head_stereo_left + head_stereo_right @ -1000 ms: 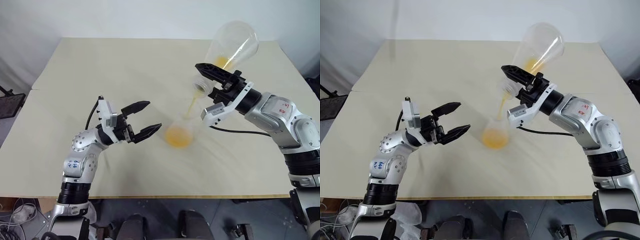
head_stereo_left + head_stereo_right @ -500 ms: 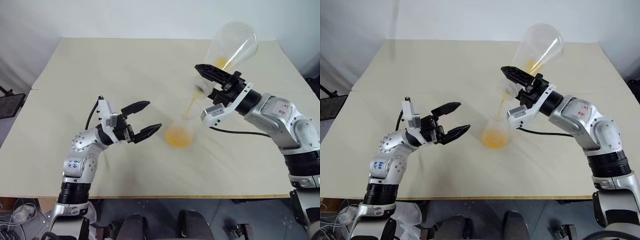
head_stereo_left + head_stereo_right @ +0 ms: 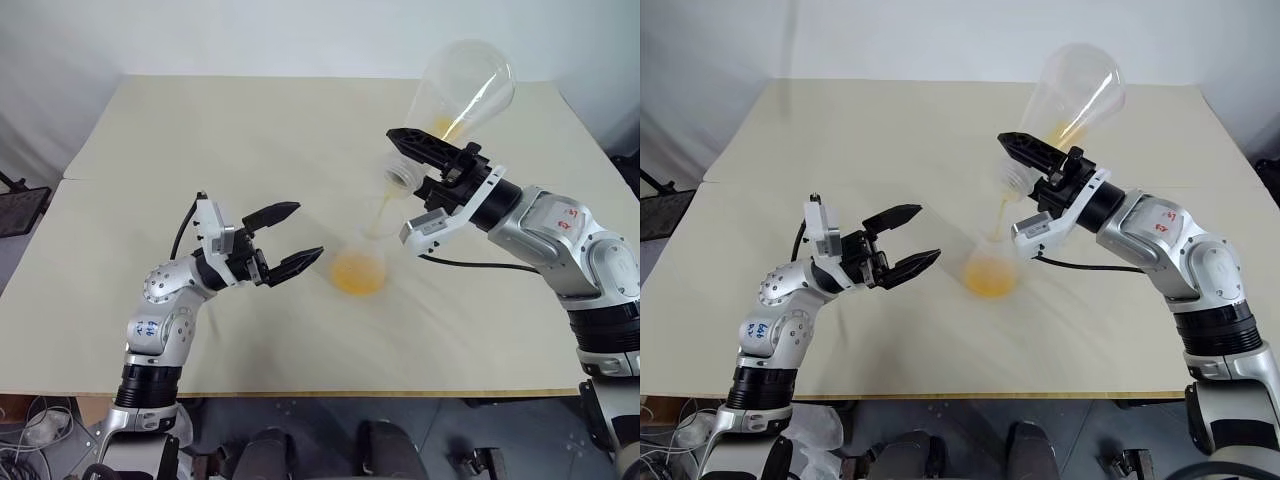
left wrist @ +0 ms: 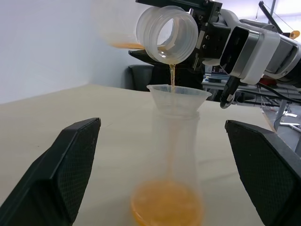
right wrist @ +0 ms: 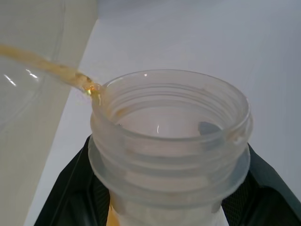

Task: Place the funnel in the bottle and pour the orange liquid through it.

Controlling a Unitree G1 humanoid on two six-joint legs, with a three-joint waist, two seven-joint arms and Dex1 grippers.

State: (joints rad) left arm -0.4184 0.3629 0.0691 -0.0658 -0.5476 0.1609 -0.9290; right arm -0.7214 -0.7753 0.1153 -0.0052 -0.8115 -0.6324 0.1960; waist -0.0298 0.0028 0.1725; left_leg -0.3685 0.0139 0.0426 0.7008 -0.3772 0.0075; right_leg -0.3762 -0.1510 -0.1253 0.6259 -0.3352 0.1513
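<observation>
Left gripper (image 3: 296,239) hovers with jaws spread wide, empty, just left of the bottle (image 3: 360,265), which stands on the table (image 3: 200,130) near its middle with the funnel (image 4: 178,96) seated in its neck. Orange liquid (image 3: 357,275) pools in the bottle's base, and a thin stream falls into the funnel. Right gripper (image 3: 425,165) is clamped on the neck of a clear flask (image 3: 460,90), tipped mouth-down above the funnel, a little orange left inside.
</observation>
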